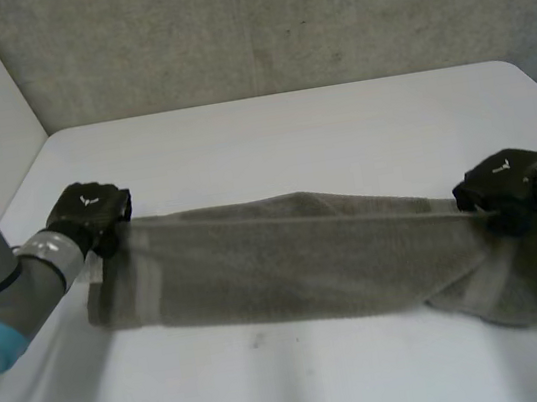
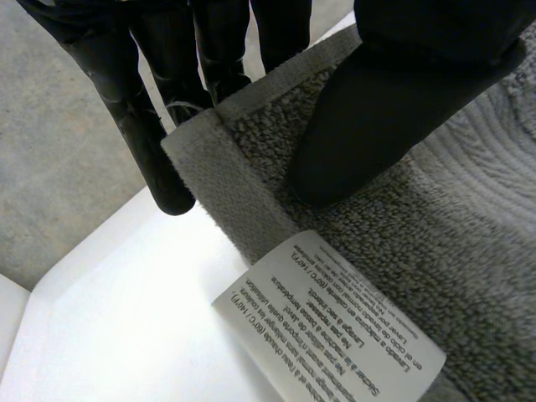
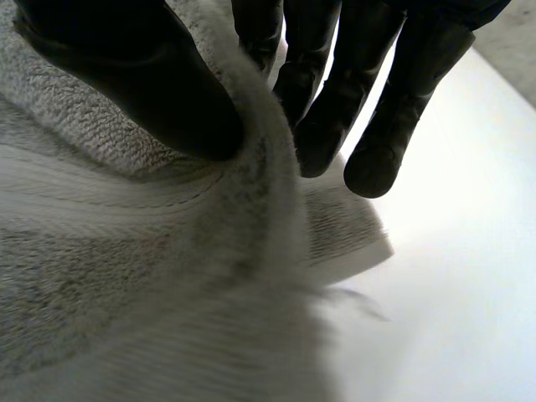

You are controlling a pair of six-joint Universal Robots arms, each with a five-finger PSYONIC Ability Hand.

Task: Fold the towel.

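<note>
A grey towel (image 1: 297,257) is seen stretched lengthwise across the white counter (image 1: 288,127), held at its two ends. Its left end is gripped by the left hand (image 1: 93,212) at the far corner. In the left wrist view the thumb (image 2: 377,117) is pressed onto the pile just inside the hemmed corner. The fingers (image 2: 138,117) are set behind the hem, so the corner is pinched between them. The tips of most fingers are hidden by the cloth edge. A white care label (image 2: 331,322) is attached at the towel's edge near that corner; its print can be read.

The right end is clamped by the right hand (image 1: 503,181). In the right wrist view a ridge of cloth is caught between the thumb (image 3: 142,75) and the fingers (image 3: 389,100). Below that hand the towel is doubled over itself and rests on the counter, and the number of layers there cannot be made out. Whether the middle span touches the counter cannot be told. Both arms are cut off at the sides of the head view. A grey wall (image 1: 272,18) is seen behind the counter.
</note>
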